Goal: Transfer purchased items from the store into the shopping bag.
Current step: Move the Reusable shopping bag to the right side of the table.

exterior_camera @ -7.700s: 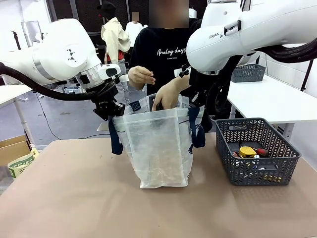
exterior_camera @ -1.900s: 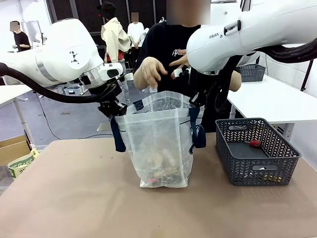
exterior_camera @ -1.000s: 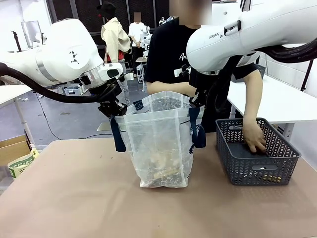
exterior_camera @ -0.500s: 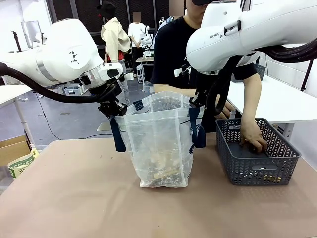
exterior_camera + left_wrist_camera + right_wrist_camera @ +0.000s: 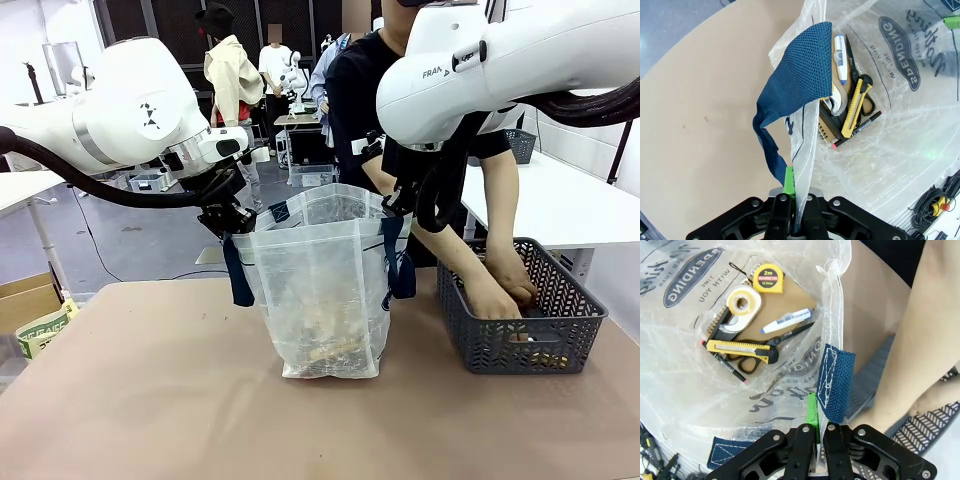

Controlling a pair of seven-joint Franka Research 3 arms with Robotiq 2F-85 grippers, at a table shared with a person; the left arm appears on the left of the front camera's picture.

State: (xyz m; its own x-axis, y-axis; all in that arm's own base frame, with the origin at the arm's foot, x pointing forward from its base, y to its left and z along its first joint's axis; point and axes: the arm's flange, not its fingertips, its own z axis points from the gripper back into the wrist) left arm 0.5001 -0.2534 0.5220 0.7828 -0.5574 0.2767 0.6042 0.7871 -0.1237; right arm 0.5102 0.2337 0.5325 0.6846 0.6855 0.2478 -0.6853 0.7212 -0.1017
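The left gripper [image 5: 228,224] and right gripper [image 5: 394,205] each pinch a rim of the shopping bag [image 5: 320,290], mouth up. The basket [image 5: 520,346] stands just right, nearer the right gripper, a person's 2 hands [image 5: 497,297] inside.

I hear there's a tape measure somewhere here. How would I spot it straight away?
Look down into the translucent shopping bag with navy lettering, standing mid-table. On its bottom, the tape measure lies beside the pale tape roll. It alone is a squarish yellow case labelled 2m, unlike the long yellow utility knife.
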